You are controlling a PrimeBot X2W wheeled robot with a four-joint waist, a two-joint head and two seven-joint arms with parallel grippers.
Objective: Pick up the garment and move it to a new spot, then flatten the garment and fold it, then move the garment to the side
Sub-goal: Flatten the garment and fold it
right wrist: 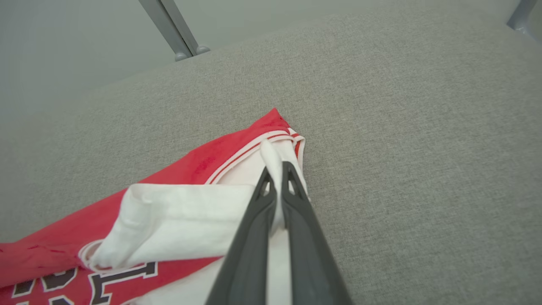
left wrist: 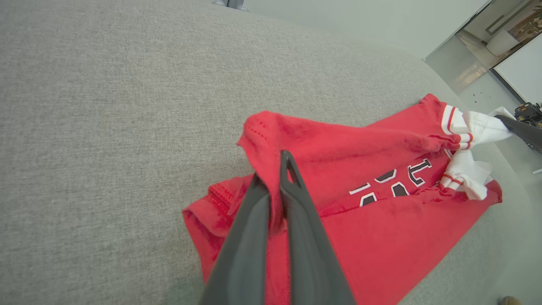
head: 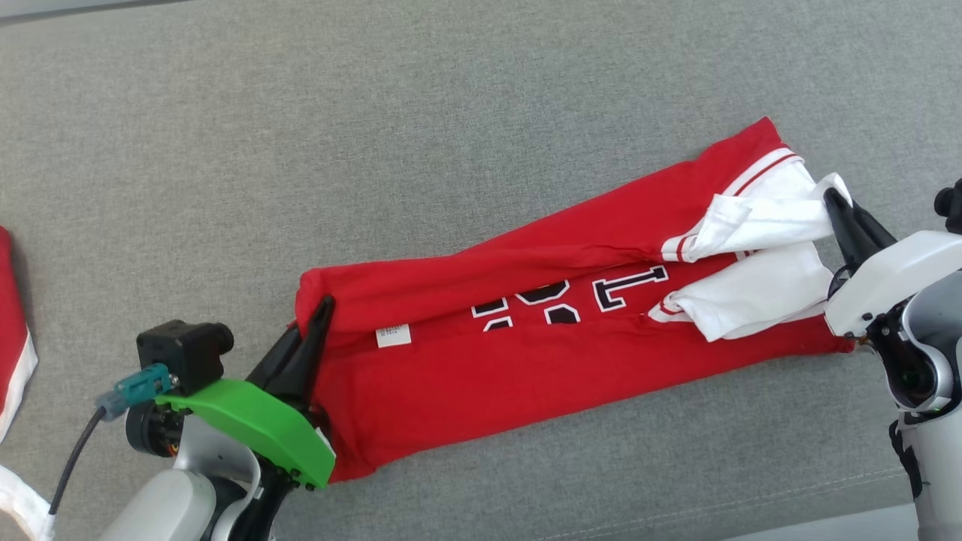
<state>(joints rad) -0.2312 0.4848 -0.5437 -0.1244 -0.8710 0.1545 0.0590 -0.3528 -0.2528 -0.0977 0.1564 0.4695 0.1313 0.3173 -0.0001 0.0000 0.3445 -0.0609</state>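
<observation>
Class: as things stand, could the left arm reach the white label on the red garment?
Probably yes. The white label lies uncovered on the garment, just beside the left end effector. But that end effector is shut on the garment's folded edge, so it must let go first.

The red garment [head: 526, 361], with white sleeves [head: 759, 225] and black, white-edged letters [head: 630, 288], is folded lengthwise into a long strip. It lies slanted across the grey fabric surface [head: 376, 113], with the sleeve end towards the right edge.
</observation>
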